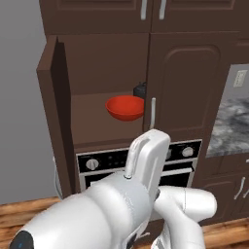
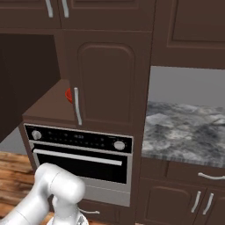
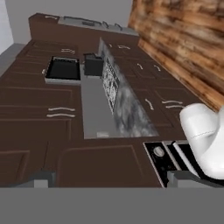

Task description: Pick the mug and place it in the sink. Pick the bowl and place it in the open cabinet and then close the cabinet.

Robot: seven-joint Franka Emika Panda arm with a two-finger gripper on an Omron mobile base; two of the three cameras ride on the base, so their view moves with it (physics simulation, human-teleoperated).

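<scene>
Red bowl (image 1: 125, 107): sitting inside cabinet (image 1: 53, 116), rigid, light.
Door: hanging ajar, its edge not yet touched.
End effector (image 3: 109, 181): gaping, empty.

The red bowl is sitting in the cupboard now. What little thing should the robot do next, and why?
Probably swing the arm toward the open left door of the cabinet to push it shut. The bowl already rests on the shelf beside a small dark object, the gripper is open and empty, and only that door stands ajar.
</scene>
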